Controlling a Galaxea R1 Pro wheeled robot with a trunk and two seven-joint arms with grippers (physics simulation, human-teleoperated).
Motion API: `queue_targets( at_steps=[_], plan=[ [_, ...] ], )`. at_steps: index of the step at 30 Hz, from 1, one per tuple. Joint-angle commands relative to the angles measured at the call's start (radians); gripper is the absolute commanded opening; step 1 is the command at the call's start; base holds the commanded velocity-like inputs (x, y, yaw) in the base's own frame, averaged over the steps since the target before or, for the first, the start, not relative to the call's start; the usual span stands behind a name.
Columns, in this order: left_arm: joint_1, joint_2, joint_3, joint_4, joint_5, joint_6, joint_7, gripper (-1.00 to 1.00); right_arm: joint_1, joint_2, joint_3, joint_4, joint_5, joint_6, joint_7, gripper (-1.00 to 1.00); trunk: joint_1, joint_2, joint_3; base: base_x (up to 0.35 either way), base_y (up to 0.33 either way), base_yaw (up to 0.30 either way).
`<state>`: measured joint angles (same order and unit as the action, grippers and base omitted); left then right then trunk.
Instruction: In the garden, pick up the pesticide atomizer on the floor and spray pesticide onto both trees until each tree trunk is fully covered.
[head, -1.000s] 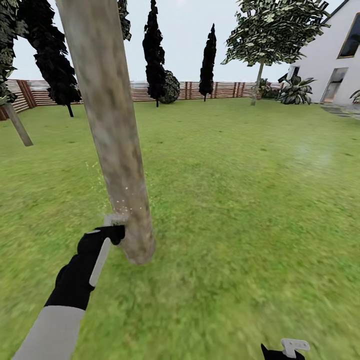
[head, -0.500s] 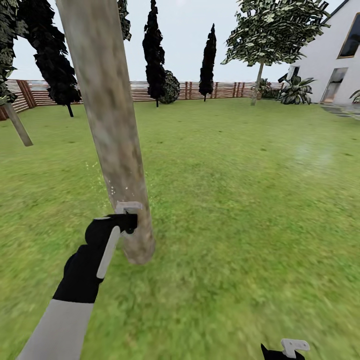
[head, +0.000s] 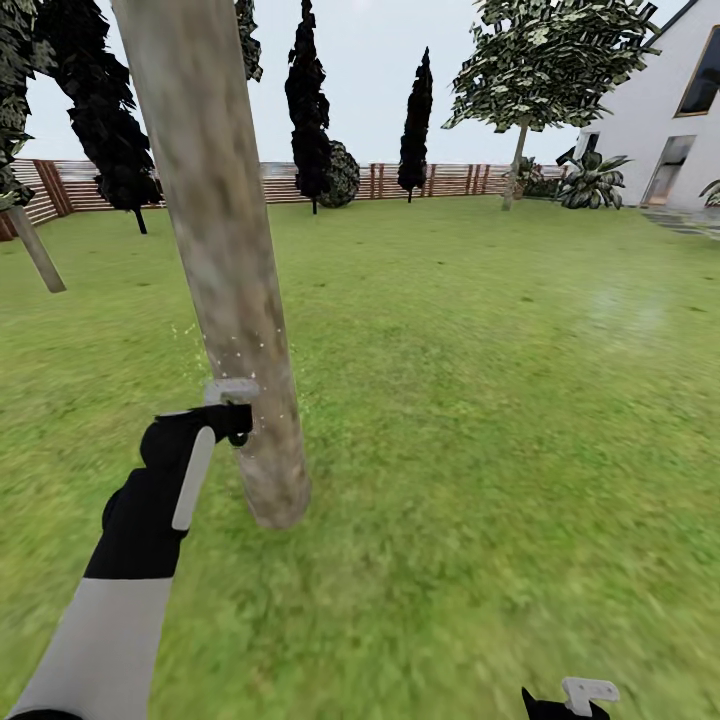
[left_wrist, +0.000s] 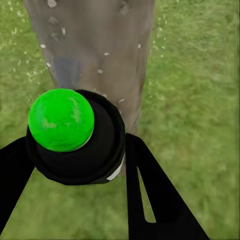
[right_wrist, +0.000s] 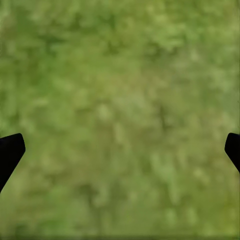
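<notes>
The lawn (head: 480, 400) spreads wide and green around me, closed at the far side by a brown slat fence (head: 450, 180), with a white house (head: 660, 110) at my right. A second tree (head: 545, 60) with ragged foliage stands far off near the house. Dark narrow cypresses (head: 307, 100) line the fence.

Right in front of me rises the thick, mottled grey-brown tree trunk (head: 220, 250), leaning slightly in the head view, its base sunk in the grass. My left arm (head: 130, 560) reaches up to it, and my left gripper (head: 228, 405) sits just beside the bark, low on the trunk.

My left jaws are clamped on the pesticide atomizer (left_wrist: 75, 137), a dark round body with a bright green cap, pointed at the trunk close ahead. My right gripper (head: 575, 698) hangs low at my right side over bare grass, its jaws spread wide apart.

Tiny white specks of pesticide (head: 240, 355) dot the bark above my left gripper and drift over the grass beside the trunk.
</notes>
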<state>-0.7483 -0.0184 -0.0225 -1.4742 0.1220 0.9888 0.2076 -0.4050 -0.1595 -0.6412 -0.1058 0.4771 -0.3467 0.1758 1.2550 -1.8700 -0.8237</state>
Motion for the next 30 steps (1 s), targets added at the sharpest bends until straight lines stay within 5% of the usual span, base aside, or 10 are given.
queue_targets(
  at_steps=[1, 8, 11, 16, 21, 26, 30],
  plan=[
    [-0.004, 0.006, 0.003, 0.000, -0.001, 0.003, 0.000, -1.00, 0.000, 0.000, 0.000, 0.000, 0.000, 0.000, 0.000, 1.00, 0.000, 0.000, 0.000, 0.000, 0.000, 0.000],
    [-0.022, 0.080, 0.031, 0.000, -0.002, 0.009, 0.000, -1.00, 0.000, 0.000, 0.000, 0.000, 0.000, 0.000, 0.000, 1.00, 0.000, 0.000, 0.000, 0.000, 0.000, 0.000],
    [-0.040, 0.073, 0.028, 0.000, 0.003, 0.011, 0.000, -1.00, 0.000, 0.000, 0.000, 0.000, 0.000, 0.000, 0.000, 1.00, 0.000, 0.000, 0.000, 0.000, 0.000, 0.000],
    [-0.082, 0.057, 0.019, 0.000, 0.100, 0.022, 0.000, -1.00, 0.000, 0.000, 0.000, 0.000, 0.000, 0.000, 0.001, 1.00, 0.000, 0.000, 0.000, 0.000, 0.000, 0.000],
    [-0.075, 0.083, 0.026, 0.003, 0.094, 0.021, 0.002, -1.00, 0.000, 0.000, 0.000, 0.000, 0.000, 0.000, 0.000, 1.00, 0.000, 0.000, 0.000, 0.000, 0.000, 0.000],
    [0.050, 0.083, 0.017, 0.018, 0.092, -0.002, 0.007, -1.00, 0.000, 0.000, 0.000, 0.000, 0.000, 0.000, 0.000, 1.00, 0.000, 0.000, 0.000, 0.000, 0.000, 0.000],
    [0.178, 0.080, 0.016, 0.065, 0.089, -0.118, 0.007, -1.00, 0.000, 0.000, 0.000, 0.000, 0.000, 0.000, 0.001, 1.00, 0.000, 0.000, 0.000, 0.000, 0.000, 0.000]
  ],
)
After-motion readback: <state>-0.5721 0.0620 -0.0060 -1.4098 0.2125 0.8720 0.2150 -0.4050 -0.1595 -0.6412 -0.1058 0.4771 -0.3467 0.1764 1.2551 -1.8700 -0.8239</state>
